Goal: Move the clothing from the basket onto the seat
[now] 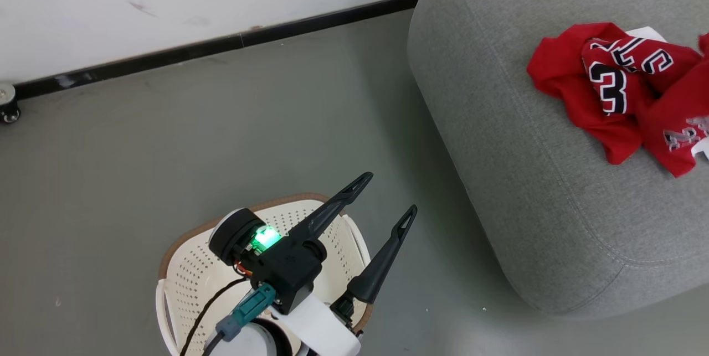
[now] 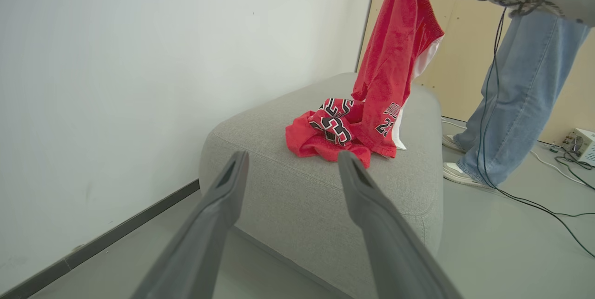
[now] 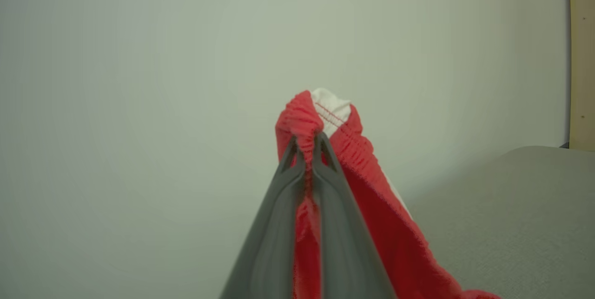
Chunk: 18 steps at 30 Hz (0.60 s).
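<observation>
Grey seat [image 1: 526, 206] beside white wall [image 1: 166, 1], clothing [image 1: 565, 76] heaped; left jaws apart, right jaws clamped on clothing.

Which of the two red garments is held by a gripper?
The hanging garment, with white side trim: the right gripper is shut on its gathered edge. The other garment lies crumpled on the seat, untouched.
</observation>
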Motion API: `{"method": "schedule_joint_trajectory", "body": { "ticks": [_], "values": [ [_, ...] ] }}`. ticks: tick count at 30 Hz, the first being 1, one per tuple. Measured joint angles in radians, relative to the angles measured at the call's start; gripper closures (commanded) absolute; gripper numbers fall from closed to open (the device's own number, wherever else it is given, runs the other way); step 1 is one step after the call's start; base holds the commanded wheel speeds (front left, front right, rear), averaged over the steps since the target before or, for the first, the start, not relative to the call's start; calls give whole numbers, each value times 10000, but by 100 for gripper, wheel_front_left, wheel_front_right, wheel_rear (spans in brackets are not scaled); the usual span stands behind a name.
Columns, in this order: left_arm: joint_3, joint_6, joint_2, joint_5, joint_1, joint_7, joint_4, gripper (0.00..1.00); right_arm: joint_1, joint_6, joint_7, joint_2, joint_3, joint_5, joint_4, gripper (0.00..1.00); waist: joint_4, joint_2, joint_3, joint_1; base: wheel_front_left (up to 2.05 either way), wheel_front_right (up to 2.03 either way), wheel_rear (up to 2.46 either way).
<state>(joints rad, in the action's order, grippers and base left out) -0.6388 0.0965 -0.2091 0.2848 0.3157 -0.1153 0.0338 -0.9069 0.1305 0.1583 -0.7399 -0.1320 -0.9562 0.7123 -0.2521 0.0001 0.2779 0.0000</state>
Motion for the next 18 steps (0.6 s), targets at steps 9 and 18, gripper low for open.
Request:
{"method": "schedule_joint_trajectory", "body": {
  "ticks": [9, 18],
  "values": [
    [-105, 2, -52, -105, 253, 280, 219, 0, 5, 0, 194, 675, -550, 1112, 1072, 100, 127, 0, 539, 0, 0, 0, 0],
    [-125, 4, -128, -161, 461, 464, 353, 0, 6, 2, 324, 811, -932, 2472, 2508, 100, 210, 0, 1102, 0, 0, 0, 0]
  ]
}}
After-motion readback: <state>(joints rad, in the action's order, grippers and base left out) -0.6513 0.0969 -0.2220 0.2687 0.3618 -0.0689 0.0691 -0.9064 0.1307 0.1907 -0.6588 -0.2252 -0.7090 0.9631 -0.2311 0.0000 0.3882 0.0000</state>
